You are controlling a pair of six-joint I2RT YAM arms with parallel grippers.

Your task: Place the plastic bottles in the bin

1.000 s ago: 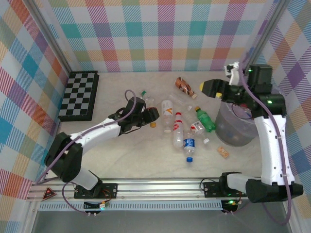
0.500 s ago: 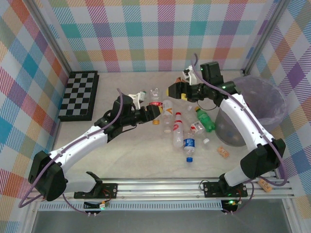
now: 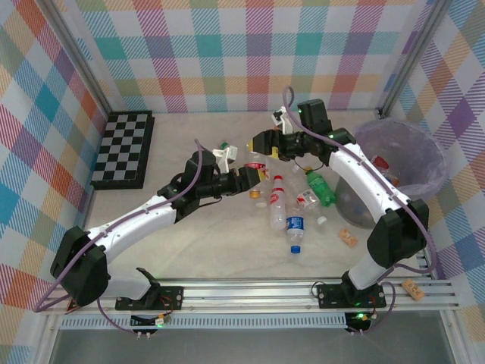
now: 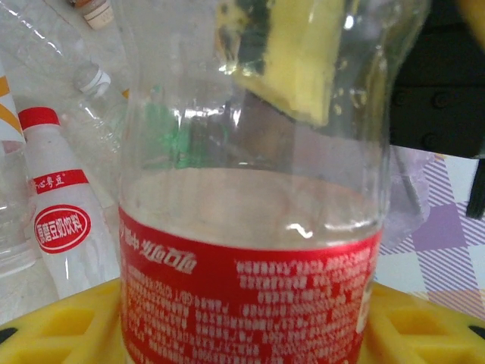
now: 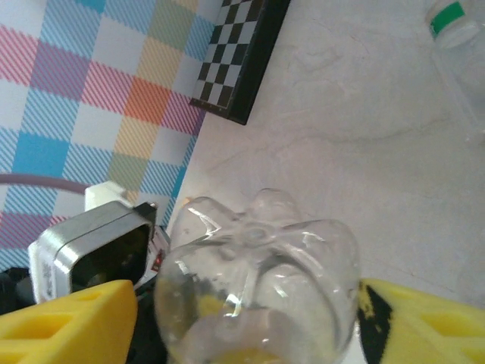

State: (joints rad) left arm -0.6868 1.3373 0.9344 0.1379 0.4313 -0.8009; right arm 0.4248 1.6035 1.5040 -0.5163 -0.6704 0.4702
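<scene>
Item: one clear plastic bottle [image 4: 250, 227], red label with white Chinese print too fine to read, its top cut off by the frame. It was clamped in the left hand [image 3: 248, 176] above the counter [image 3: 212, 243], base between the fingers of the right hand [image 3: 261, 142], whose grip could not be told. A white-and-red bottle [image 4: 57, 220] with an oval Chinese mark lay on the counter, left of the purple-lined grey bin [image 3: 436, 163].

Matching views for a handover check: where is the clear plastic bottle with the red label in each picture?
Top external: clear red-labelled plastic bottle, just above picture centre.
Left wrist: centre, red label low.
Right wrist: its lobed base, bottom centre.
Shared landmark: black-and-white chessboard, left in the top view, top middle in the right wrist view.
</scene>
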